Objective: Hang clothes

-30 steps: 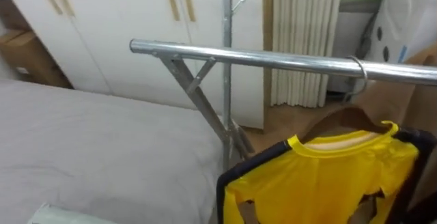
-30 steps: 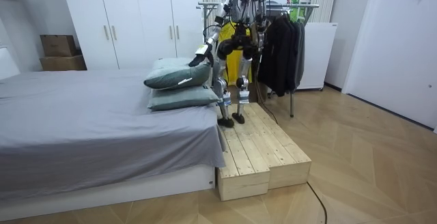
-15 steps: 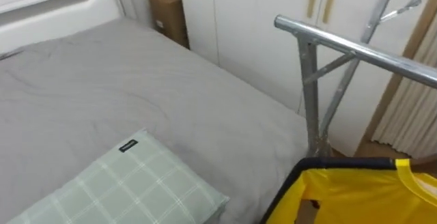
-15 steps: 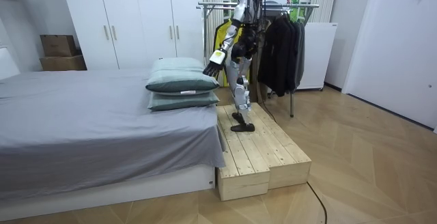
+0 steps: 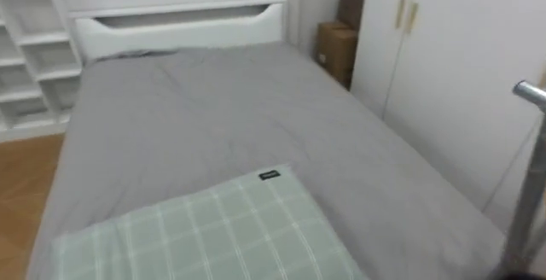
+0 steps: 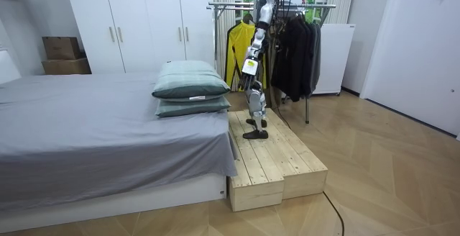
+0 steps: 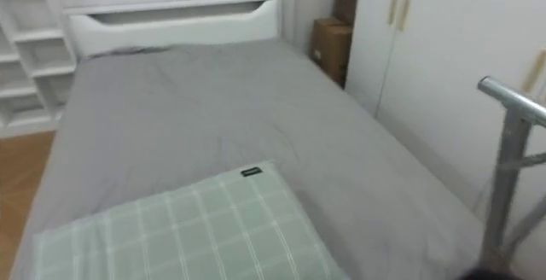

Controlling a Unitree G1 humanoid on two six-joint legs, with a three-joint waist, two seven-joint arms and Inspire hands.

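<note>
Faced bed (image 5: 213, 118), rack (image 7: 510, 101) to right. Noted yellow shirt (image 6: 234, 49) hanging on rack, left hand (image 6: 248, 66) on side away from rack; hand open and empty.

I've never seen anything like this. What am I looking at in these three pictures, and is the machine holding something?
It is a walking robot with two arms, doing housework. The room view comes from a camera standing across the room. It shows the robot on a wooden platform between the bed and a clothes rack, where a yellow shirt hangs. The two eye views come from cameras in its head, looking along the bed. A checked pillow lies nearest, with a white wardrobe and a cardboard box beyond. One robot hand hangs at its side; it is open and holds nothing.
</note>
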